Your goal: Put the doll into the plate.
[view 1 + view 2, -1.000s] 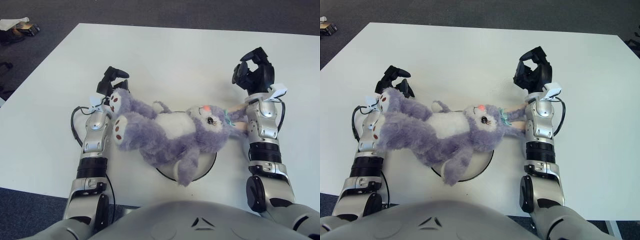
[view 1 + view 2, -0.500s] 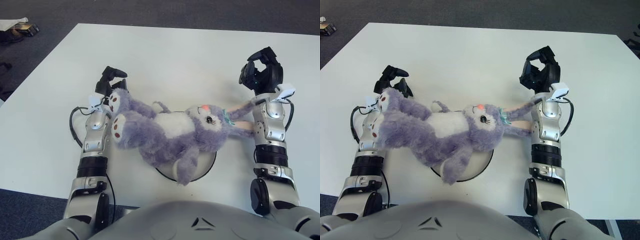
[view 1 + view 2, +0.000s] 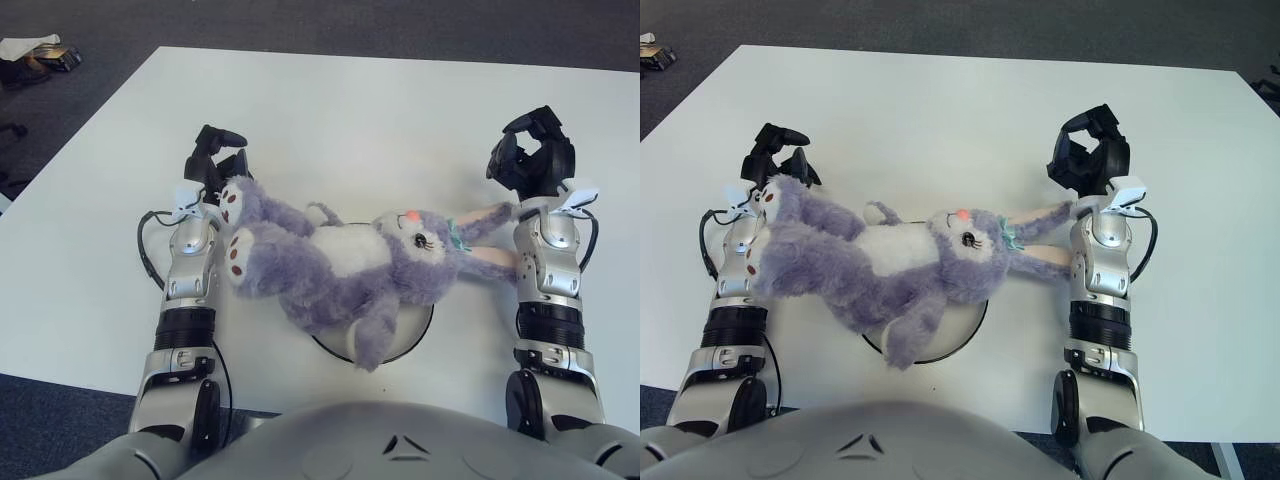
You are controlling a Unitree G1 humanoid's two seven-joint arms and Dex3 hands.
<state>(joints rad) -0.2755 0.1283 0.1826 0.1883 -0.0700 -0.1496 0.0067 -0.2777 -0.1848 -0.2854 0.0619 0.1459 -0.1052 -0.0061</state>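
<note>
A purple plush rabbit doll (image 3: 340, 268) with a white belly lies on its back across the white, dark-rimmed plate (image 3: 415, 338), which it mostly hides. Its head points right and its feet point left, past the plate's edge. My left hand (image 3: 214, 160) shows just beyond the doll's feet, fingers loosely spread and holding nothing. My right hand (image 3: 532, 155) is to the right of the long ears (image 3: 487, 220), fingers curled around empty space. The ear tips reach my right wrist.
The white table (image 3: 360, 110) stretches far beyond both hands. Dark carpet surrounds it, with a few small items (image 3: 35, 55) on the floor at the far left.
Both hands have drawn outward from the doll, the right one farther to the right, the left a little to the left. The doll stays on the plate.
</note>
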